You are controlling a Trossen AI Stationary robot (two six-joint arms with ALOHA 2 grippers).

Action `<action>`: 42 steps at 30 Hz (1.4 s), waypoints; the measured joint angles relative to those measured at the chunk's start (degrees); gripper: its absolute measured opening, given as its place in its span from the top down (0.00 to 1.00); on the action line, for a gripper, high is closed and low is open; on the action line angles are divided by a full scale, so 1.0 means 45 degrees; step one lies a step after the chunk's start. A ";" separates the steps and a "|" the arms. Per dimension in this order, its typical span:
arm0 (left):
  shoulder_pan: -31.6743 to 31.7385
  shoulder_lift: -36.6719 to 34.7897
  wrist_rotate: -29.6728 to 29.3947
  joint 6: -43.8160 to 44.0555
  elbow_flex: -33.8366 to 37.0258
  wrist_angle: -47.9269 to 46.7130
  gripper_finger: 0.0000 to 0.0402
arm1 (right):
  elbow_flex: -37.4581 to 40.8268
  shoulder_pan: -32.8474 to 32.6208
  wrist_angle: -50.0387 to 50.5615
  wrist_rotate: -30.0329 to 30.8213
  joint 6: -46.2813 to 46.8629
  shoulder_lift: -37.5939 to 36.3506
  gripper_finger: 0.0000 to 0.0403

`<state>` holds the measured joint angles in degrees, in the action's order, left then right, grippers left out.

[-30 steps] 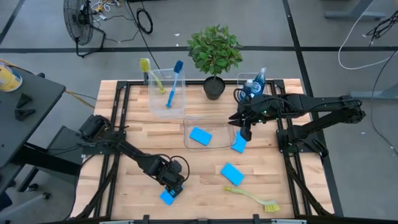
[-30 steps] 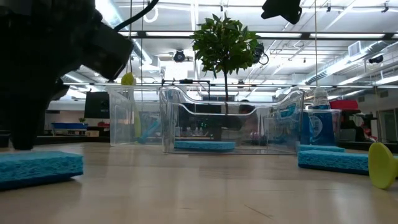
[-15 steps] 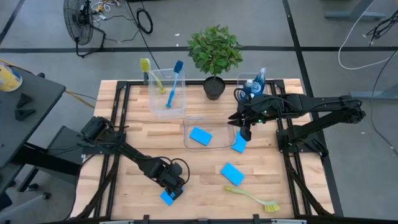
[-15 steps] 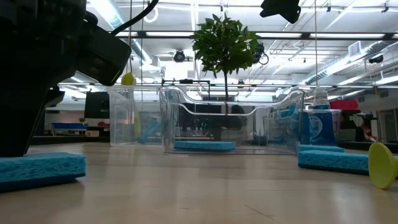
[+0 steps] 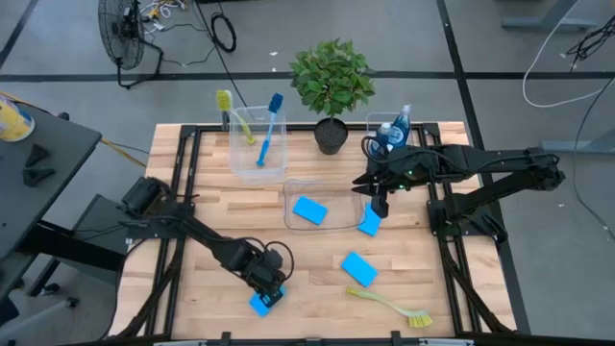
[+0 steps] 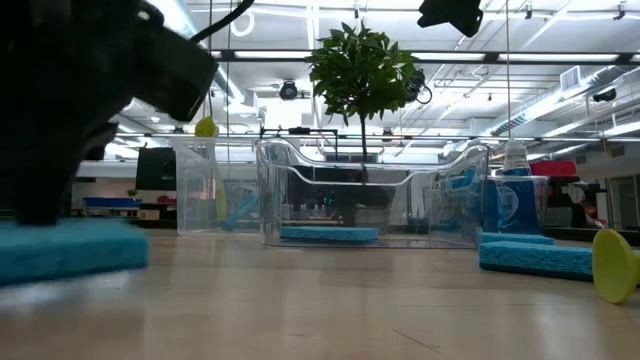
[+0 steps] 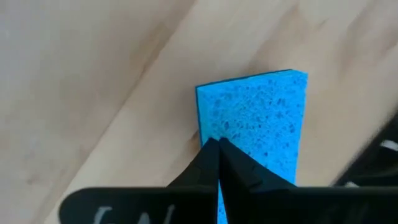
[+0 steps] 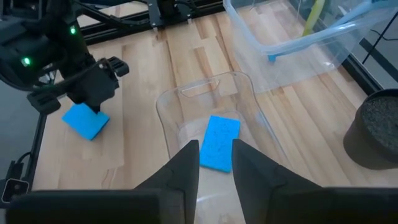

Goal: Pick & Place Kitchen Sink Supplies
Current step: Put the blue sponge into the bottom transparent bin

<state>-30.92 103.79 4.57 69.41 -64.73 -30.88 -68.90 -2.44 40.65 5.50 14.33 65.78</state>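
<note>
My left gripper (image 5: 270,288) is near the table's near edge, shut on a bright-blue sponge (image 5: 260,303), which also shows in the left wrist view (image 7: 255,118) and blurred in the low view (image 6: 70,250). My right gripper (image 5: 380,200) hangs open over the right end of a shallow clear bin (image 5: 322,185). One sponge (image 5: 309,210) lies in that bin. Another sponge (image 5: 369,223) lies just outside its right end, and a third (image 5: 358,268) lies flat on the table. A yellow-green brush (image 5: 394,306) lies near the near edge. My left gripper pinches the sponge between its two fingers at one end (image 7: 214,134), coming from above. The rest of the sponge reaches out beyond the fingertips. In the low view the sponge sits just above the tabletop.
A tall clear bin (image 5: 258,144) at the far left holds a yellow-green brush and a blue brush. A small bin with blue-liquid bottles (image 5: 394,130) stands at the far right, next to the potted plant (image 5: 332,86). Bare wood lies between the sponges.
In the low view the sponge under my left gripper has risen off the tabletop and now shows blurred. My left gripper has shifted slightly above it. My right arm has kept still.
</note>
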 joint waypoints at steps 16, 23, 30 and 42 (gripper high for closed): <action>0.2119 -0.3719 -0.3213 -0.1802 -0.0019 -0.0492 1.00 | 0.0000 0.0000 0.0042 -0.0029 -0.0010 -0.0001 0.76; 0.3531 -0.4834 -0.4477 -0.3766 -0.0019 -0.0027 1.00 | 0.0000 0.0000 0.0213 -0.0034 -0.0032 0.0000 0.76; 0.5061 -0.4915 -0.4607 -0.6072 -0.0019 0.1220 1.00 | 0.0000 0.0000 0.0213 -0.0005 -0.0335 -0.0001 0.76; 0.7315 -0.4602 -0.4445 -0.8020 -0.0016 0.3297 1.00 | 0.0000 -0.0002 0.0208 0.0000 -0.0301 0.0000 0.76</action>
<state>2.00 83.08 -15.43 33.32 -64.80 -16.05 -68.90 -2.45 41.58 5.50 12.97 65.78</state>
